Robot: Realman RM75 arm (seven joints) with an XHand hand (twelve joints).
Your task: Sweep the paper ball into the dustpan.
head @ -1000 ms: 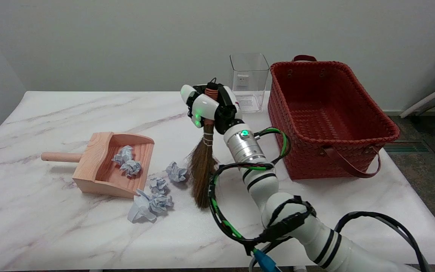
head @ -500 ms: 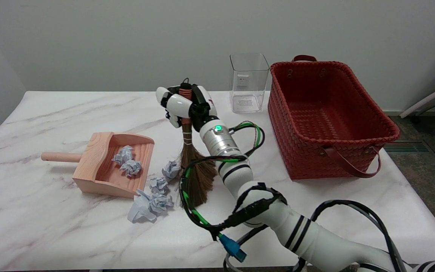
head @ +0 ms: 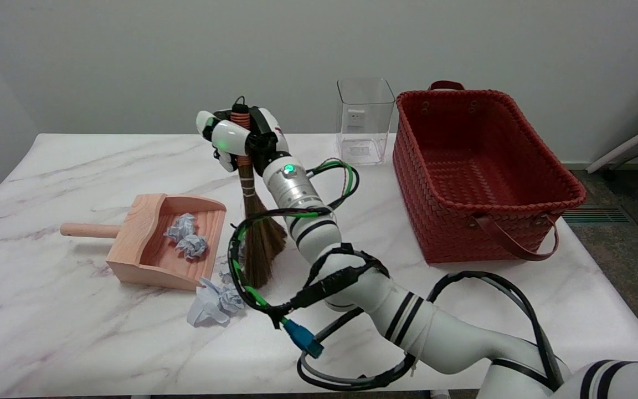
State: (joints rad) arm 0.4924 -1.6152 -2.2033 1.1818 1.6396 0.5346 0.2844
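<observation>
Robot hand (head: 240, 139) grips broom (head: 256, 238); dustpan (head: 147, 256): 2 paper balls (head: 187, 237).

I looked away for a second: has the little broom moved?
Yes. The broom, held by the right hand, has swept leftward, away from the red basket and closer to the wooden dustpan, which stayed put.

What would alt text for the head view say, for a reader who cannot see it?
A white robot arm's robot hand holds a small broom upright on a marble table, its bristles beside crumpled paper balls near a wooden dustpan that already holds two. A red basket and a clear container stand behind.
</observation>
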